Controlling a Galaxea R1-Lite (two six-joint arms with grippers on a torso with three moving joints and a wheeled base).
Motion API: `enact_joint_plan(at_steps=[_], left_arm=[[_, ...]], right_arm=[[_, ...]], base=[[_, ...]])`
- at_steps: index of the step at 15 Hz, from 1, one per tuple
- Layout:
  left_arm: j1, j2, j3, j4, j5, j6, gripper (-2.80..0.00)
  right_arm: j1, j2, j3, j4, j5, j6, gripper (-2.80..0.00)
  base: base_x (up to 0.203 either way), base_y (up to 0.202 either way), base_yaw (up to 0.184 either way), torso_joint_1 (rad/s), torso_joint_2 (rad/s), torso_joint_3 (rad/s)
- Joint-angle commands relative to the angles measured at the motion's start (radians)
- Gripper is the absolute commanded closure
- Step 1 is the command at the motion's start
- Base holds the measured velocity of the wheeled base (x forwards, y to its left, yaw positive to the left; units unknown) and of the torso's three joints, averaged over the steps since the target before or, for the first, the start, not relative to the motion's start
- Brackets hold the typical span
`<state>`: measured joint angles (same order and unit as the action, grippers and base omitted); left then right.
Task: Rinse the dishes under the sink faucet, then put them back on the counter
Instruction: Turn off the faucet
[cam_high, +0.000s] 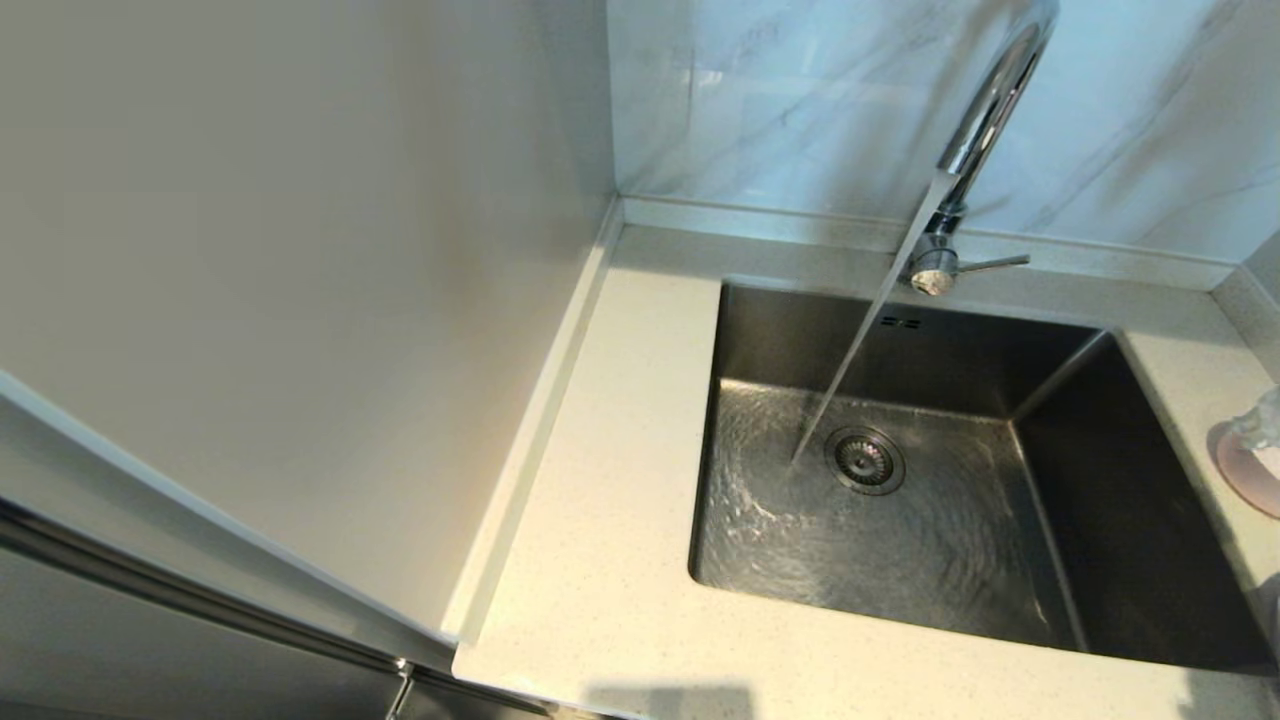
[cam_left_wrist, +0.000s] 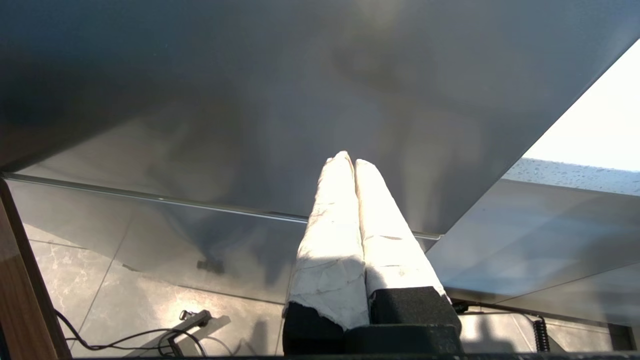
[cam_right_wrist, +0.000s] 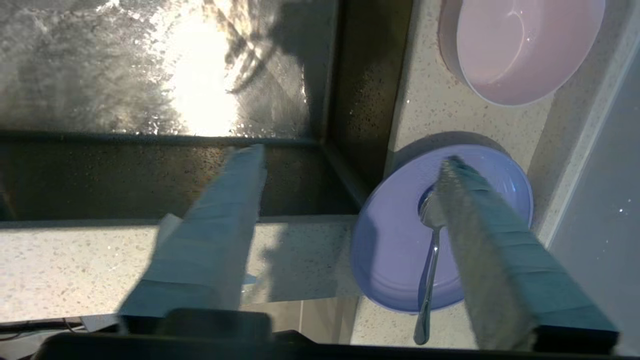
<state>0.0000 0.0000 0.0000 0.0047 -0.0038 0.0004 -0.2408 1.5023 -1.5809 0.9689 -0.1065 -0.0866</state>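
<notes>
Wrapped in pale tape, the right hand (cam_right_wrist: 350, 165) fills the near part of its wrist view, fingers spread wide with nothing between them; one finger hangs over the sink corner, the other over the lilac plate (cam_right_wrist: 395, 250). That plate lies on the counter (cam_right_wrist: 430, 105) just beside the sink's (cam_right_wrist: 365, 90) right rim, and a metal spoon (cam_right_wrist: 429, 270) rests in it, handle sticking out past the plate's near edge, bowl partly hidden behind the finger. Beyond the plate sits the pink bowl (cam_right_wrist: 515, 50), upright and cut off by the frame.

From the head camera only a sliver of pink (cam_high: 1250, 480) shows at the right edge; the plate and both arms are out of sight. Water runs from the faucet (cam_high: 985, 120), whose top is cropped, and strikes the basin floor beside the drain strainer (cam_high: 865, 460).

Low beside the cabinet front, the left hand (cam_left_wrist: 350, 162) is parked, its white fingers pressed together, empty.
</notes>
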Motion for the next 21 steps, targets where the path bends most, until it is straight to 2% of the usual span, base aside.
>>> enact_joint_plan(at_steps=[1,11,14,16,19,21], left_arm=[[0.0,0.0,0.0,0.0,0.001,0.0,0.0],[0.0,0.0,0.0,0.0,0.0,0.0,0.0],[0.0,0.0,0.0,0.0,-0.001,0.0,0.0],[0.0,0.0,0.0,0.0,-0.001,0.0,0.0],[0.0,0.0,0.0,0.0,0.0,0.0,0.0],[0.0,0.0,0.0,0.0,-0.001,0.0,0.0]], right_arm=[[0.011,-0.01,-0.002,0.007,-0.001,-0.002,0.0],[0.057,0.012,-0.079,0.06,-0.01,-0.009,0.0],[0.075,0.046,-0.032,0.039,0.002,0.009,0.0],[0.116,0.08,0.047,-0.139,0.003,0.061,0.0],[0.185,0.153,0.172,-0.52,-0.024,0.107,0.0],[0.226,0.218,0.183,-0.633,-0.095,0.143,0.0]], base=[[0.0,0.0,0.0,0.0,0.0,0.0],[0.0,0.0,0.0,0.0,0.0,0.0],[0.0,0.0,0.0,0.0,0.0,0.0],[0.0,0.0,0.0,0.0,0.0,0.0],[0.0,0.0,0.0,0.0,0.0,0.0],[0.0,0.0,0.0,0.0,0.0,0.0]])
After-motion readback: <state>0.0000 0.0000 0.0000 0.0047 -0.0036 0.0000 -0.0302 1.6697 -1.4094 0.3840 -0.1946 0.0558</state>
